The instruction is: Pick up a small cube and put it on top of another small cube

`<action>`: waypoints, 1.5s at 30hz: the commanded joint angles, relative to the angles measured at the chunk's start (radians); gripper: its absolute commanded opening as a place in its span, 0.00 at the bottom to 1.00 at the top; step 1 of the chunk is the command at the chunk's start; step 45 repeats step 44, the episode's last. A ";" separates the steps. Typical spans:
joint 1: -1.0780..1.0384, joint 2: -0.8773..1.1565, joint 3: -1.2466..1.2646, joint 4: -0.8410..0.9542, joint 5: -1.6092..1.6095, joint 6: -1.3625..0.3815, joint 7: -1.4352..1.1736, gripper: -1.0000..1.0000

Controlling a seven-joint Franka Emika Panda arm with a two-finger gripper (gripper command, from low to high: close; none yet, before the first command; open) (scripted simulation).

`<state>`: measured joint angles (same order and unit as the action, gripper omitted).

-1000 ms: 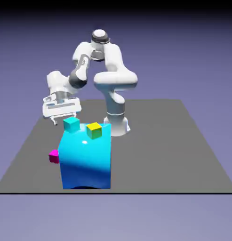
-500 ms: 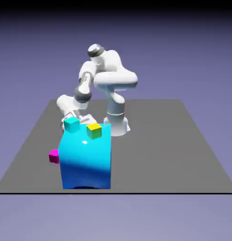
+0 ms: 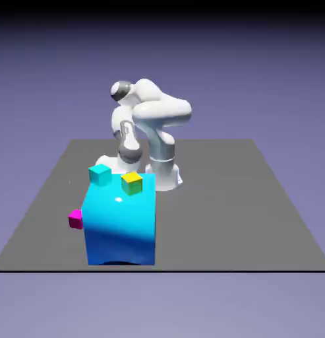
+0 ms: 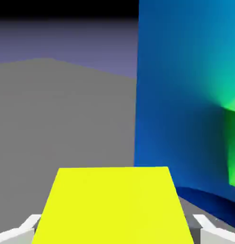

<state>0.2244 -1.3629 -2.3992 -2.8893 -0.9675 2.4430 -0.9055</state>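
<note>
In the hand view a small yellow cube (image 4: pixel 112 205) fills the space between my two grey fingertips (image 4: pixel 24 231), and my gripper (image 4: pixel 117 234) is still open around it. It sits on the grey table (image 4: pixel 62 119) beside a tall blue wall (image 4: pixel 186 95). In the exterior view the hand is hidden low behind the big cyan block (image 3: pixel 122 224); only the bent arm (image 3: pixel 128 142) shows above it. A teal small cube (image 3: pixel 99 173) and a yellow-green small cube (image 3: pixel 131 183) rest on that block's top. A magenta small cube (image 3: pixel 75 218) lies on the table at the block's left.
The robot's base (image 3: pixel 163 173) stands just behind the block's right corner. A bright green patch (image 4: pixel 231 147) shows on the blue wall at the hand view's right edge. The grey table (image 3: pixel 224 198) stretches toward the exterior view's right.
The arm swung from the exterior view's left down behind the cyan block, taking the hand out of sight. The jaws stayed open.
</note>
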 commanded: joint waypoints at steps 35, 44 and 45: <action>0.478 0.169 1.065 0.257 0.981 -0.074 0.237 0.00; 0.585 0.188 0.991 0.219 0.973 0.065 0.209 1.00; 0.585 0.188 0.991 0.219 0.973 0.065 0.209 1.00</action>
